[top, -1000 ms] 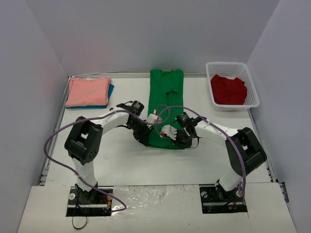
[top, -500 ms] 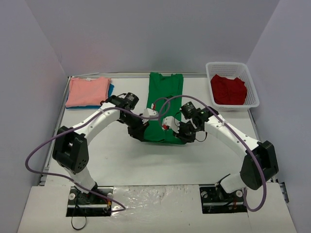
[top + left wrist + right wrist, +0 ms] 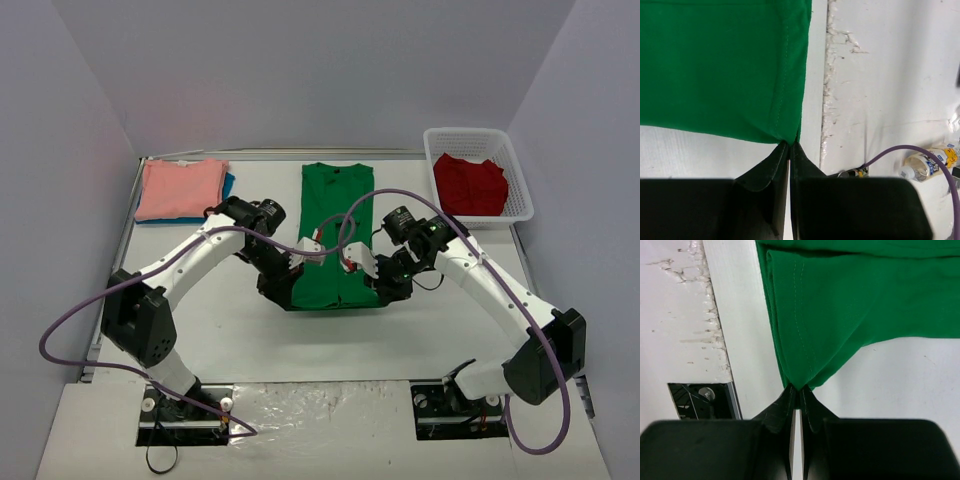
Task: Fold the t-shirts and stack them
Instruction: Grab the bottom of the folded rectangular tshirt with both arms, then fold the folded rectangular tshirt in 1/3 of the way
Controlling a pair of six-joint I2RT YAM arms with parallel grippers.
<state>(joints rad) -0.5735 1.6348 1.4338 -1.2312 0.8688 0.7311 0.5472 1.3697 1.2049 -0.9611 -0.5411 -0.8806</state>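
A bright green t-shirt [image 3: 335,230] lies lengthwise in the middle of the table, folded narrow. Its near hem is lifted off the table. My left gripper [image 3: 283,272] is shut on the hem's near left corner [image 3: 790,137]. My right gripper [image 3: 382,275] is shut on the near right corner [image 3: 800,382]. A salmon-pink t-shirt [image 3: 180,187] lies folded at the back left on top of a teal-blue one [image 3: 228,184]. A red t-shirt [image 3: 468,184] lies crumpled in the basket.
A white plastic mesh basket [image 3: 517,180] stands at the back right. Purple cables [image 3: 90,310] loop from both arms over the table. The table's near edge [image 3: 827,100] shows in the wrist views, with the arm bases below.
Both grippers have risen and moved apart with the green shirt's near hem. The hem now hangs between them, spread wider, and both arms are stretched further out.
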